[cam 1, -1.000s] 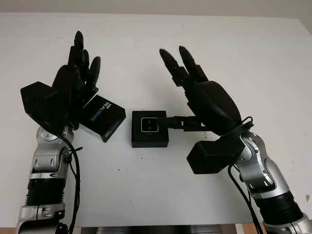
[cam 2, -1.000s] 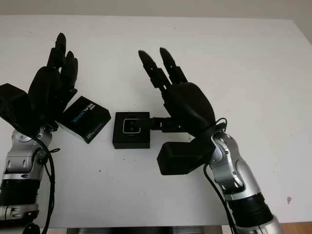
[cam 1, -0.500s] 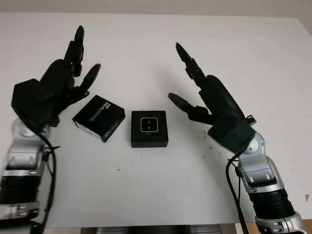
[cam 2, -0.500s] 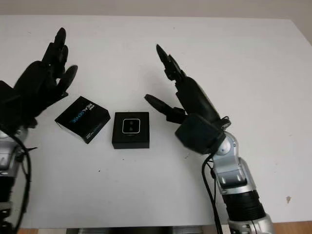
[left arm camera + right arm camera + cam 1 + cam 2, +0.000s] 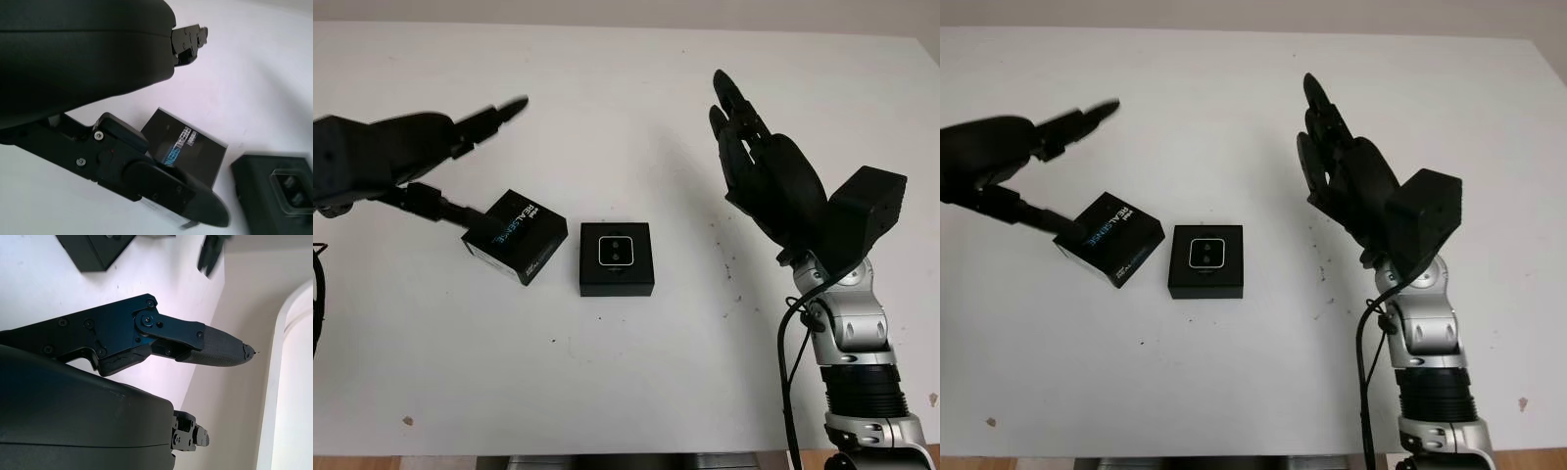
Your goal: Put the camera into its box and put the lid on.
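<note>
Camera (image 5: 616, 250) sits in its box (image 5: 617, 282); lid (image 5: 517, 237) lies left, under the empty left hand (image 5: 406, 162); right hand (image 5: 769, 181) raised, empty.

The left hand (image 5: 406, 162) reaches in from the left edge, held low over the table, open, one finger stretched forward and the thumb angled down. The right hand (image 5: 771, 181) is raised upright on its arm at the right, open, holding nothing.
</note>
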Robot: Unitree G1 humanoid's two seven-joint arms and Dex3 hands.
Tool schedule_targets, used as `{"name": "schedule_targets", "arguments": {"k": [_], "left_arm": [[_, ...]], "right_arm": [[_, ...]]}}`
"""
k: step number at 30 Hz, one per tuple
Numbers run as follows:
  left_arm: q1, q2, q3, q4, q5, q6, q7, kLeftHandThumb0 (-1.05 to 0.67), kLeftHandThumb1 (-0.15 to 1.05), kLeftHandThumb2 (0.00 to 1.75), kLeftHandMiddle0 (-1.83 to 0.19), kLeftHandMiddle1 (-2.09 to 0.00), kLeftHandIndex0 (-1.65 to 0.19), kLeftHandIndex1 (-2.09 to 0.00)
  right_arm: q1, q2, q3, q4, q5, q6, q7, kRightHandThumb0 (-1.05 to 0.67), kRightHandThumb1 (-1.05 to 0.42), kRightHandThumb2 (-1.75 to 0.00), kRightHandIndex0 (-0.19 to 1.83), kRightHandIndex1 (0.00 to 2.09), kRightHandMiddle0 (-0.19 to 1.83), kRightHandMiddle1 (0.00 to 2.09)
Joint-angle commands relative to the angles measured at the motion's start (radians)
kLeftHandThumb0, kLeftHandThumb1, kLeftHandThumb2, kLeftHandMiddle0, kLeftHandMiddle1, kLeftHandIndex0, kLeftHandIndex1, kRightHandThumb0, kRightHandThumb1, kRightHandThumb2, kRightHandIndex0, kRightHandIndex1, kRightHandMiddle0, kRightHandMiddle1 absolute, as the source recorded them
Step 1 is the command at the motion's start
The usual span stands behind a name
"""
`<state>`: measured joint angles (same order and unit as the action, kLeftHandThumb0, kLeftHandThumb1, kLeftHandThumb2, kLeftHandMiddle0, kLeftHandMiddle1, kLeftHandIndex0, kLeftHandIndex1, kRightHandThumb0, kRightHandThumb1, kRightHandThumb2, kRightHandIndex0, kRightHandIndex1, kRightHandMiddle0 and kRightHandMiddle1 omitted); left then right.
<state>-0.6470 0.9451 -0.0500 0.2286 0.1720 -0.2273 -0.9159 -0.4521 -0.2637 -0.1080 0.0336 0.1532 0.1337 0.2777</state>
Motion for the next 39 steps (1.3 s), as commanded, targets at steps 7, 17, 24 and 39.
{"name": "schedule_targets", "arguments": {"k": [7,17,24,39], "left_arm": [[-0.016,0.044,-0.106,-0.035,0.172,-0.138,-0.015,-0.83,0.82,0.04,0.19,0.0,0.19,0.0],[-0.035,-0.017,-0.157,0.078,0.272,-0.249,0.109,-0.8,0.83,0.05,0.19,0.0,0.19,0.0],[-0.068,-0.051,-0.172,0.187,0.321,-0.35,0.244,-0.81,0.86,0.06,0.19,0.0,0.19,0.0],[-0.058,-0.09,-0.174,0.336,0.33,-0.582,0.49,-0.42,0.95,0.05,-0.29,-1.03,-0.33,-0.65]], "right_arm": [[-0.004,-0.039,-0.023,-0.029,0.02,0.022,0.03,-0.73,-1.05,-0.71,-0.19,0.0,-0.19,0.0],[0.019,-0.05,-0.024,-0.037,0.009,0.0,0.042,-0.71,-1.05,-0.74,-0.19,0.0,-0.19,0.0],[0.038,-0.054,-0.02,-0.061,0.002,0.024,0.031,-0.72,-1.05,-0.74,-0.19,0.0,-0.19,0.01],[0.058,-0.061,-0.021,-0.084,-0.015,0.033,0.035,-0.7,-1.05,-0.76,-0.19,0.0,-0.19,0.01]]}}
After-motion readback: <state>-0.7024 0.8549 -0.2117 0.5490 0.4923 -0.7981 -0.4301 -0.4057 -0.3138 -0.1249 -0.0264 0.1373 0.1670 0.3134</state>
